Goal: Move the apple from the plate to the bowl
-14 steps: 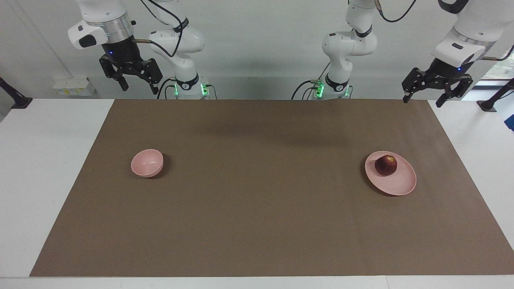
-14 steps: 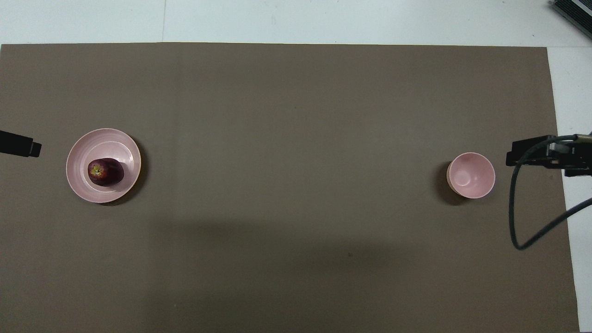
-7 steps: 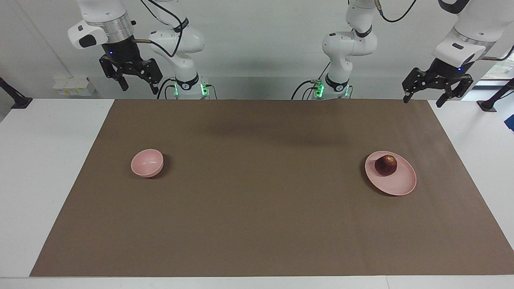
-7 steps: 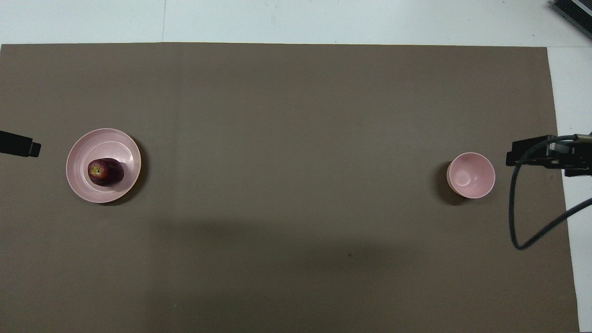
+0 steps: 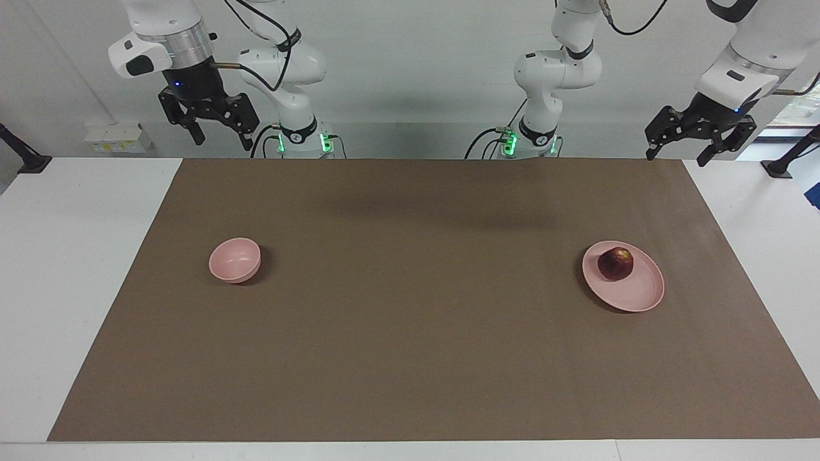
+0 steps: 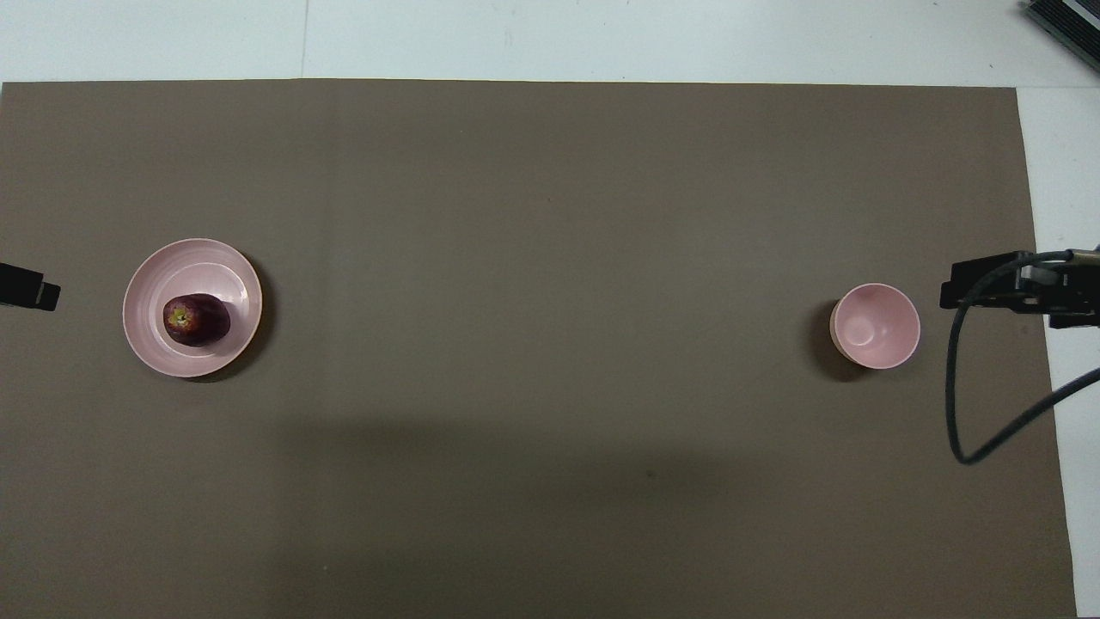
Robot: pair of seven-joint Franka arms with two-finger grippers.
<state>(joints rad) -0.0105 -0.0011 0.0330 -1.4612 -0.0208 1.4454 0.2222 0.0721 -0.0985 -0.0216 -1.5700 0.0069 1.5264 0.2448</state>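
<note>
The dark red apple lies on the wide pale pink plate toward the left arm's end of the brown mat; both show in the overhead view, apple and plate. The small pale pink bowl stands empty toward the right arm's end and also shows from overhead. My left gripper hangs open and empty, high over the mat's corner by its base; only its tip shows overhead. My right gripper waits open and empty, raised, with its tip beside the bowl overhead.
A brown mat covers most of the white table. A dark cable loops from the right arm over the mat's edge by the bowl. A dark object sits at the table's farthest corner.
My left gripper has drawn back a little toward the left arm's end of the table. The right arm, apple, plate and bowl have not moved.
</note>
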